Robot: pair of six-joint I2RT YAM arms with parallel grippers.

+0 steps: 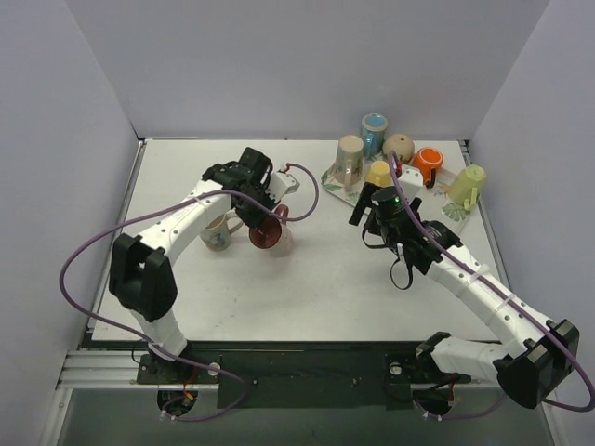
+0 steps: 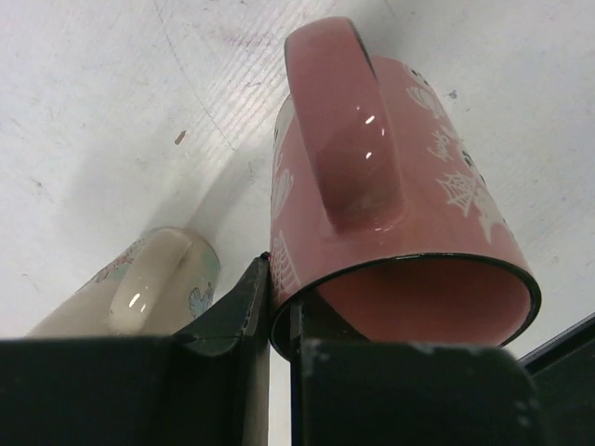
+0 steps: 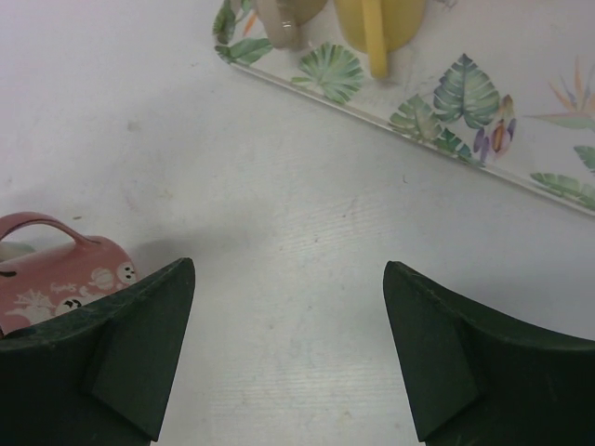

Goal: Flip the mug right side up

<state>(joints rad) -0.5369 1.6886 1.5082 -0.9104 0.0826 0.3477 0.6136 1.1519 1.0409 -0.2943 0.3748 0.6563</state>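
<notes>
The mug (image 2: pixel 409 186) is pink with white web prints and a dark rim. My left gripper (image 2: pixel 279 297) is shut on its rim, one finger inside the mouth and one outside on the wall. The mug is tilted, with its handle up and its mouth toward the wrist camera. From above, the mug (image 1: pixel 267 232) sits left of the table's middle under the left gripper (image 1: pixel 263 214). My right gripper (image 3: pixel 288 353) is open over bare table with nothing between its fingers. The pink mug (image 3: pixel 56 279) lies to its left. From above, the right gripper (image 1: pixel 365 203) is near the tray's front edge.
A cream mug (image 1: pixel 217 232) stands just left of the pink one, close to my left fingers (image 2: pixel 232 316). A leaf-printed tray (image 1: pixel 335 178) at the back right carries several mugs, including a yellow one (image 1: pixel 378 174) and a beige one (image 1: pixel 350 158). A green mug (image 1: pixel 468 186) sits at far right.
</notes>
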